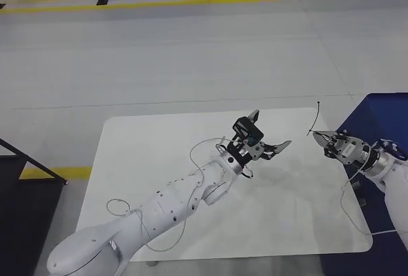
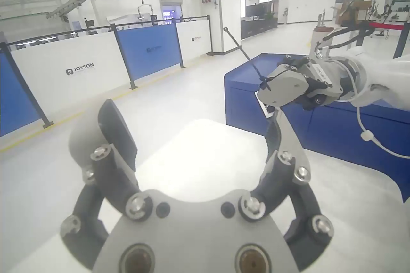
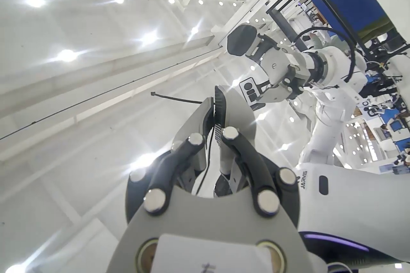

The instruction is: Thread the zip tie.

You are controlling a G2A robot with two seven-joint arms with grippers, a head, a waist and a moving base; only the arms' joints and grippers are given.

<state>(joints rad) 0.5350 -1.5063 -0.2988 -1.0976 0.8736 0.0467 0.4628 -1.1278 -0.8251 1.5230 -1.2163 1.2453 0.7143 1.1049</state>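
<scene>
Two grippers are seen held up off the table here, so a quick rundown. The thin black plastic zip tie is pinched near one end by the right gripper, whose jaws are clamped tight on it. Most of the strap is seen sticking out toward the far side, with the small square head at the free tip and nothing touching it. That gripper is found at the far right edge of the white rounded-corner table, just beside the dark blue box-shaped cabinet stood to the right. The left gripper is held above the right half of the tabletop and is aimed toward the right one, jaws spread wide with nothing between them. It's placed a little left of the zip tie, near but clearly apart. Whether the tie's gripped end pokes out behind the right gripper's fingers can't really be told.
</scene>
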